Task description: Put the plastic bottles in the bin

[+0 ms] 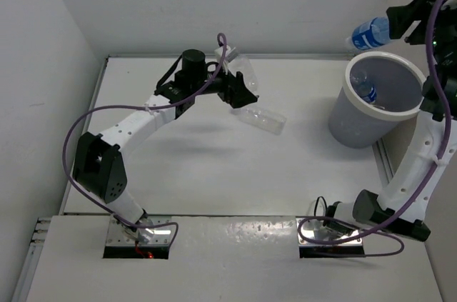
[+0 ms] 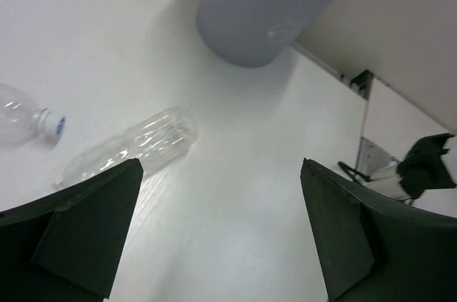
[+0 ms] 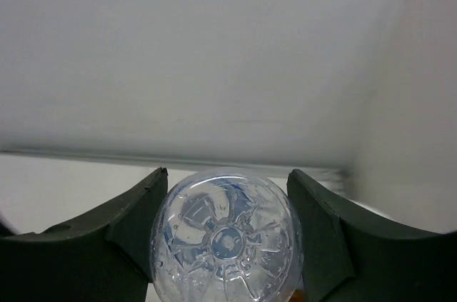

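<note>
Two clear bottles lie on the desk beside the left gripper; right of them the bin holds another bottle. Left wrist: jaws spread, empty, the nearer bottle lying slantwise below. Right wrist: the right gripper has its jaws clamped on a blue-labelled bottle, base facing the lens.

- Labelled bottle: clear, glossy plastic, moulded base.
- Unlabelled bottle: clear ribbed plastic.
- Bin: smooth matt grey wall.
- Table: white, smooth, faint sheen.
- Left gripper fingers: matt black plastic.
- Base plates: shiny metal.
</note>
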Robot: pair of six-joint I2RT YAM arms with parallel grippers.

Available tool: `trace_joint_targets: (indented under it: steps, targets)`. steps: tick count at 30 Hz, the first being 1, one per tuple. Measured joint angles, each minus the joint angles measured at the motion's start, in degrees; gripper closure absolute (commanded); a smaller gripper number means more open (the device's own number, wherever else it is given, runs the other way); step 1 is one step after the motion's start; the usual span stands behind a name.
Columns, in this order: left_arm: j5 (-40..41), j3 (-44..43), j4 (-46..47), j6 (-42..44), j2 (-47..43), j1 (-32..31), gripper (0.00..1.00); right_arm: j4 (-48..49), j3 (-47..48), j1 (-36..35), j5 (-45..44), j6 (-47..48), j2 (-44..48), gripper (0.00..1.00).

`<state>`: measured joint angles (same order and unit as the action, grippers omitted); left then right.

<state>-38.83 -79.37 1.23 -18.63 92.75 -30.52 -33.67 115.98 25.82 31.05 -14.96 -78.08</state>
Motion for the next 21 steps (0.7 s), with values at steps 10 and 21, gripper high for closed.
trace_joint_targets:
  steps: [10, 21]
  targets:
    - [5.7, -1.1, -6.6, 8.8, 0.5, 0.7, 0.0, -4.3, -8.3, -0.1, -20.6, 27.0, 2.3, 1.0]
    - [8.7, -7.4, -10.4, 18.6, 9.6, 1.0, 0.0, 7.6, -36.8, -2.4, -31.9, 34.1, 1.9, 0.23]
